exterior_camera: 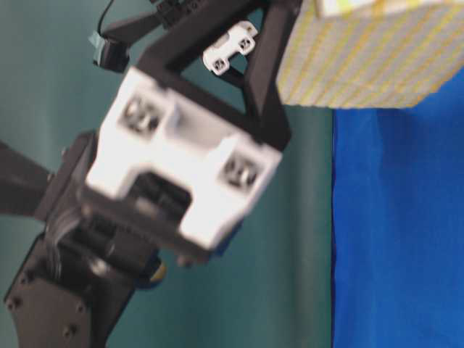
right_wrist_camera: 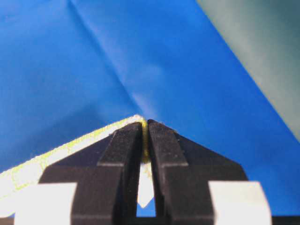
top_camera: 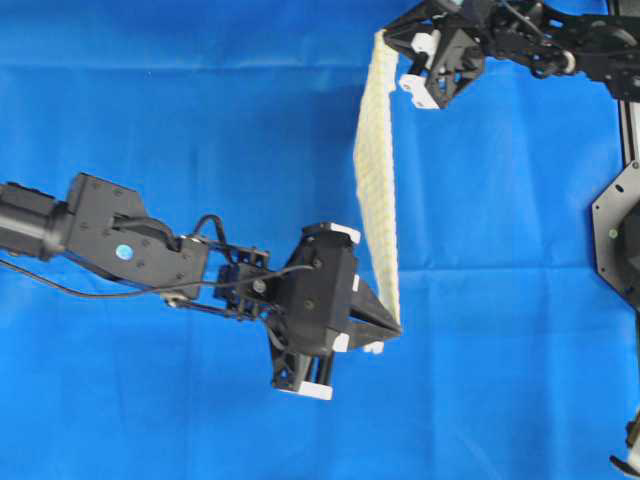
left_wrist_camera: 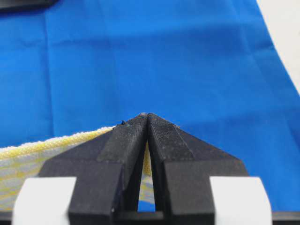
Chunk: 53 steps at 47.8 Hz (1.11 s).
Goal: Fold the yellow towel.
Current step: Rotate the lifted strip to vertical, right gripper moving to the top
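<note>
The yellow towel point(top_camera: 378, 170) hangs lifted above the blue cloth, stretched as a narrow band between my two grippers. Its near corner is pinched in my left gripper point(top_camera: 392, 333), which is shut on it; in the left wrist view point(left_wrist_camera: 147, 117) yellow weave point(left_wrist_camera: 28, 154) runs off to the left of the closed fingers. My right gripper point(top_camera: 392, 42) is shut on the far corner; the right wrist view point(right_wrist_camera: 144, 123) shows the yellow hem point(right_wrist_camera: 61, 152) clamped between its tips. From table level, the towel point(exterior_camera: 370, 58) hangs at the top right, behind the left gripper's body.
A large blue cloth point(top_camera: 150, 120) covers the table under both arms. The right arm's base point(top_camera: 620, 230) stands at the right edge. The table-level view shows the blue cloth's edge point(exterior_camera: 335, 232) with teal wall behind it.
</note>
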Available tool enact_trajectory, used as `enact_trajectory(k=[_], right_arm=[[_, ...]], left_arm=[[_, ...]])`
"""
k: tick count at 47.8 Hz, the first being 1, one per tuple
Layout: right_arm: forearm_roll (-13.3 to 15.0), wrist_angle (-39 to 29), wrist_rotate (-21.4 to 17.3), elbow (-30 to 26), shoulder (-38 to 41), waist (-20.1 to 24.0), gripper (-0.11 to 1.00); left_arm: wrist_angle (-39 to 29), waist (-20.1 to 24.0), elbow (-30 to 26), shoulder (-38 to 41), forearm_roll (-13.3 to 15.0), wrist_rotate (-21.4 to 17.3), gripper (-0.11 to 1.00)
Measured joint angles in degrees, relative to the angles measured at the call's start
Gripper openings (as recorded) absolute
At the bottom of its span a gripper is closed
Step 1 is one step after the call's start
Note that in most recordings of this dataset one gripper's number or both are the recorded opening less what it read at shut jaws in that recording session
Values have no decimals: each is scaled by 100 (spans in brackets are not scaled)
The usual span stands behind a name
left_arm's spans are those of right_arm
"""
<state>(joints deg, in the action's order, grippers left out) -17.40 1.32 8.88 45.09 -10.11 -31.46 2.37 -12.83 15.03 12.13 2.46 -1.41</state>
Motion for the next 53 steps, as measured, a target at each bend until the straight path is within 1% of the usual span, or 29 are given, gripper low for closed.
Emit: enact_trajectory(k=[6, 12, 17, 22, 29, 39, 47, 53], right_arm=[[0, 0, 0, 229, -264, -62, 4], [0, 18, -9, 352, -431, -114, 4], [-9, 18, -9, 360, -431, -132, 4], [-9, 18, -9, 299, -299, -132, 4], [0, 26, -9, 0, 149, -18, 4], [-9, 26, -18, -729, 1090, 220, 4], [-9, 18, -18, -1310, 1679, 404, 4], [-9, 0, -26, -1688, 2013, 519, 4]], left_arm=[[9, 26, -220, 185, -9, -141, 2], [53, 62, -422, 413, -9, -193, 2], [88, 97, -448, 519, -9, -193, 2], [167, 97, -334, 536, -9, -202, 2], [475, 97, 88, 527, 0, -167, 2], [984, 26, 879, 281, 44, -26, 2], [1345, -35, 1582, -53, 62, 334, 2], [1591, -88, 2004, -246, 53, 571, 2]])
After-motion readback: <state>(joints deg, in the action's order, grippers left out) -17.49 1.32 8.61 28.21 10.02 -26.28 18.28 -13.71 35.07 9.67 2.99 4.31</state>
